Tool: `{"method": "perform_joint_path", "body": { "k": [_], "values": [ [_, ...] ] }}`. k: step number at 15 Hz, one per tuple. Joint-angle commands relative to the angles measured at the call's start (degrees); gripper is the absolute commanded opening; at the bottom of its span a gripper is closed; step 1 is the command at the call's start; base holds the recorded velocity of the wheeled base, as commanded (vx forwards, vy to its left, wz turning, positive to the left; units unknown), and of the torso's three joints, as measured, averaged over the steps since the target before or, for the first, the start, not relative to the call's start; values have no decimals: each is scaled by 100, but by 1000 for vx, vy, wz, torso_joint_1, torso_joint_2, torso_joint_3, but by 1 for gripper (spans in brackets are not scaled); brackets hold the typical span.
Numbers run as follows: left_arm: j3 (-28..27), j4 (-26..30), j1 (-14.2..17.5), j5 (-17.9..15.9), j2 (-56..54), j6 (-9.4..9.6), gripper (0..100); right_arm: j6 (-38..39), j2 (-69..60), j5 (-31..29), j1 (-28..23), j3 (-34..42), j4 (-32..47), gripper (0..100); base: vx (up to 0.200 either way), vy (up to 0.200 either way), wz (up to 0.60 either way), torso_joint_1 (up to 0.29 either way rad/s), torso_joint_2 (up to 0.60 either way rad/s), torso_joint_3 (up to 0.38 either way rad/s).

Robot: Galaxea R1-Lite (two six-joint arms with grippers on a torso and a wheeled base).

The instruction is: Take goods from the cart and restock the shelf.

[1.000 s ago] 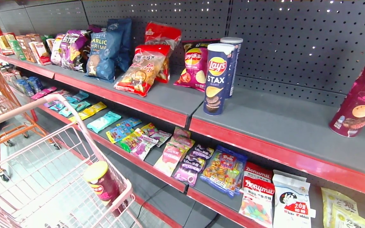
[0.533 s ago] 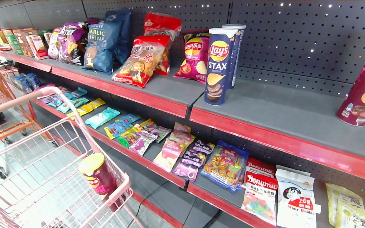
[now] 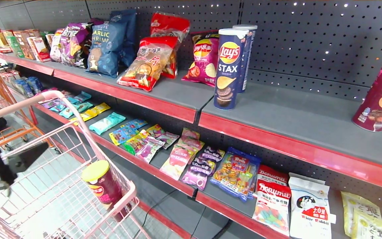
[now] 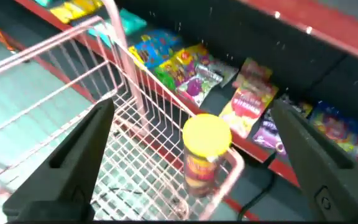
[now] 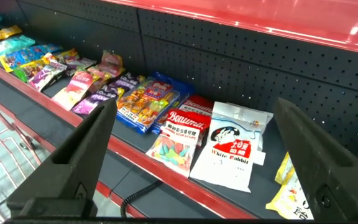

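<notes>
1. Left claw (image 4: 191,107) is hanging over the pink cart (image 3: 129,194) with its fingers spread wide and nothing between them.
2. Sitting ahead of and below that claw is the chip can (image 3: 103,182). It's roughly lined up with the gap between the fingers and not touching either one. It's standing more or less upright, tucked into the cart corner nearest the shelves.
3. Right claw (image 5: 196,102) is gaping wide too and carrying nothing. It's hanging in front of the lower shelf (image 5: 104,134), with the candy bags (image 5: 179,130) lying just beyond its tips. The can is well off to its left.
4. Handling guess: I'm thinking it's a light tube, stiff enough to hold its shape but easy to dent if squeezed hard. The glossy wall is looking slippery.
5. I wouldn't be grabbing it by the yellow lid (image 4: 207,134), since that's probably just pressed on. Closing around the body just under the lid seems the better bet.
6. Cart wires are crowding the can's far side, so coming down from above is looking easier than reaching in from the side.
7. Up and to the right of the left claw, the top shelf (image 3: 297,116) is showing a bare grey stretch between the blue can (image 3: 227,69) and a matching maroon can (image 3: 380,99). I'm betting that's the spot.
</notes>
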Motion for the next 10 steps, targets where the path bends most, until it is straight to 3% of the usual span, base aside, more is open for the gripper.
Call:
{"method": "perform_joint_path", "body": {
  "k": [1,4,10],
  "values": [
    [1037,-2167,4,-361,2532,359,100,-4,2,1,2,1,0,100,0,0,0,0,0,0],
    [1221,-2361,4,-914,3147,895,100,-4,2,1,2,1,0,100,0,0,0,0,0,0],
    [1248,-2827,-128,-1134,3938,939,100,-4,2,1,2,1,0,100,0,0,0,0,0,0]
  ]
}}
